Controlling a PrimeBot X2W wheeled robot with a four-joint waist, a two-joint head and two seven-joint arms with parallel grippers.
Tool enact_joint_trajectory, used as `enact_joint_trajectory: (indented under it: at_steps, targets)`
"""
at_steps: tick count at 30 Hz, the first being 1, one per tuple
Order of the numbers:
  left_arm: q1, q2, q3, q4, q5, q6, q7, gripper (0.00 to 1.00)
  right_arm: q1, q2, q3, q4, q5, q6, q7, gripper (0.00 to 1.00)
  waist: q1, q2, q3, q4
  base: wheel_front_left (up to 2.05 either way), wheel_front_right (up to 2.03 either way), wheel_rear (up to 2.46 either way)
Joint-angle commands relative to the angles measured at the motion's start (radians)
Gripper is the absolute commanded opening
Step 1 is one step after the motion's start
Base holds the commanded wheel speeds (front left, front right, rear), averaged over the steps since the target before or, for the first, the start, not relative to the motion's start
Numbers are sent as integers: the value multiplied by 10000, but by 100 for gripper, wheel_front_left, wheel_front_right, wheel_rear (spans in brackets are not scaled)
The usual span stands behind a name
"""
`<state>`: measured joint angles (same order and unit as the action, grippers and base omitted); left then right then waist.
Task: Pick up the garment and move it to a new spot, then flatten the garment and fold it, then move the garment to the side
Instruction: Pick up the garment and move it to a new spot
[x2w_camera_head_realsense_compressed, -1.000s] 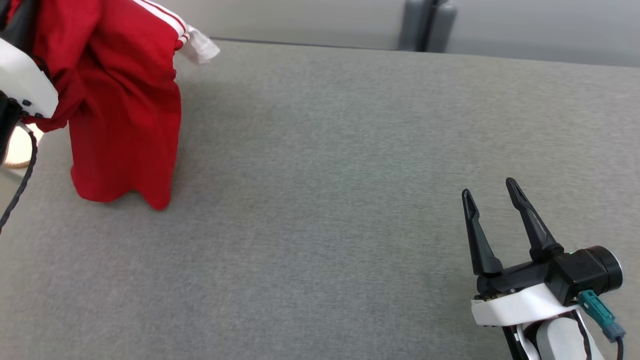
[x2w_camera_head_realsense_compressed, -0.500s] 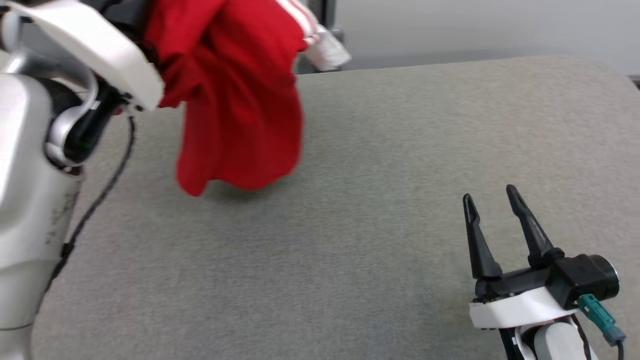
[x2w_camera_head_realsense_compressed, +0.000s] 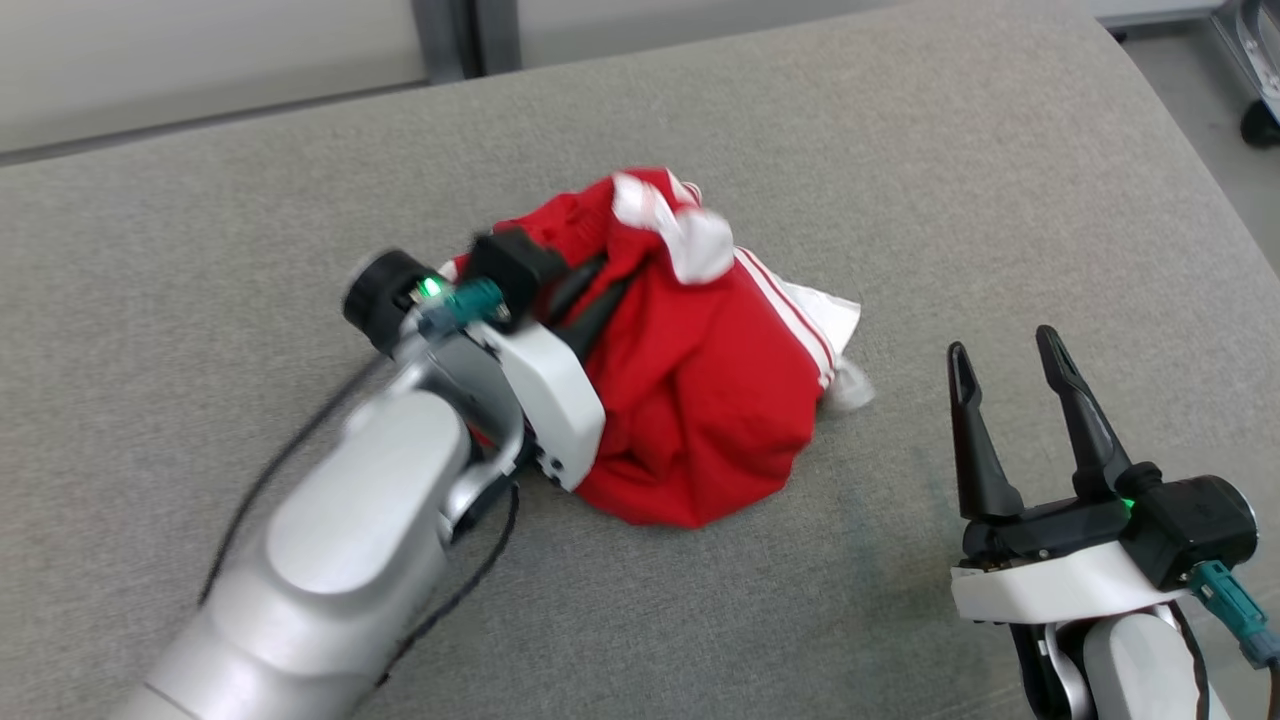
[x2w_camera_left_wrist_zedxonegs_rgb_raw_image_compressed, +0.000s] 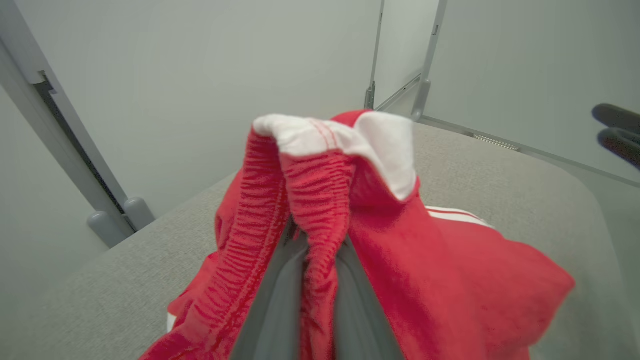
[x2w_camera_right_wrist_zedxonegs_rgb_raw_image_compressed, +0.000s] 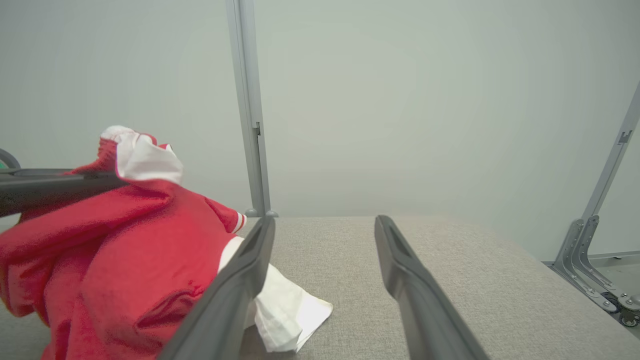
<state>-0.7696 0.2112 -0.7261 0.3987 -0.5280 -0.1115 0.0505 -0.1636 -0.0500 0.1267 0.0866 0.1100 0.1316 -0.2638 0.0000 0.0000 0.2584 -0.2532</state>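
Left fingers (x2w_camera_left_wrist_zedxonegs_rgb_raw_image_compressed: 277, 305) grip garment (x2w_camera_head_realsense_compressed: 700, 400) to place it on bench (x2w_camera_head_realsense_compressed: 900, 150); right fingers (x2w_camera_head_realsense_compressed: 975, 450), at 4 o'clock, spread empty, awaiting flattening

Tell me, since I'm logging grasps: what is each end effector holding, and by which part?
Left end effector: shut on the red garment, pinching its ribbed elastic band. Right end effector: open, holding nothing.

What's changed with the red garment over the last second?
The left tool lowered the red garment, which was hanging, into a heap on the grey surface, and still grips it. The right tool stayed open and idle. The camera also turned.
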Motion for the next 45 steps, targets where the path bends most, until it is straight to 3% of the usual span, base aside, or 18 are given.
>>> enact_joint_trajectory:
  at_steps: [1, 3, 4, 5, 6, 7, 8, 14, 19, 24, 26, 30, 37, 45]
  targets:
    - [100, -135, -195, 448, 349, 133, -483, 0, -91, -11, -77, -30, 20, -17, -10, 100, 0, 0, 386, -311, 0, 0, 0]
    - [321, -424, -493, 1171, 641, 205, -1096, 0, -119, -11, -141, -63, 16, -19, -12, 100, 0, 0, 473, -326, 0, 0, 0]
    - [389, -559, -583, 1491, 745, 253, -1381, 5, -118, -11, -173, -65, 7, -17, -12, 100, 0, 0, 490, -319, 0, 0, 0]
    - [442, -718, -661, 1799, 809, 266, -1642, 42, -104, -10, -218, -67, -10, -17, -12, 100, 0, 0, 492, -297, 0, 0, 0]
    - [466, -872, -738, 2058, 826, 271, -1857, 52, -73, -10, -261, -62, -38, -19, -12, 100, 0, 0, 477, -260, 0, 0, 0]
    - [451, -1006, -783, 2300, 842, 280, -2089, 95, -39, -12, -307, -45, -68, -17, -12, 100, 0, 0, 444, -206, 0, 0, 0]
    - [431, -1108, -828, 2504, 889, 322, -2315, 100, -8, -10, -346, -14, -89, -19, -10, 100, 0, 0, 396, -146, 0, 0, 0]
    - [438, -1436, -977, 2952, 931, 448, -2947, 100, 211, -13, -352, 105, -202, -19, -12, 100, 0, 0, -115, 193, 0, 0, 0]
    - [1156, -1453, -503, 2137, 778, 875, -3149, 100, 559, -16, -432, 132, -292, -19, -10, 100, 0, 0, -849, 538, 0, 0, 0]
    - [2986, -989, 816, 193, 811, 1571, -3148, 100, 1038, -14, -500, 93, -424, -19, -12, 100, 0, 0, -1501, 987, 0, 0, 0]
    - [4385, -860, 1876, -957, 728, 1907, -3153, 100, 1392, -17, -541, 120, -534, -19, -10, 100, 0, 0, -1898, 1272, 0, 0, 0]
    - [6275, -871, 3173, -2175, 1069, 2119, -3150, 100, 1774, -19, -669, 129, -605, -19, -12, 100, 0, 0, -2291, 1637, 0, 0, 0]
    - [7618, -1178, 3496, -2525, 2301, 1686, -3152, 100, 1971, -18, -537, 180, -601, -19, -10, 100, 0, 0, -2493, 2045, 0, 0, 0]
    - [5663, -1473, 2583, -996, 2842, 673, -3116, 100, 1572, -139, -385, 80, -524, -19, -11, 100, 0, 0, -1946, 1671, 0, 0, 0]
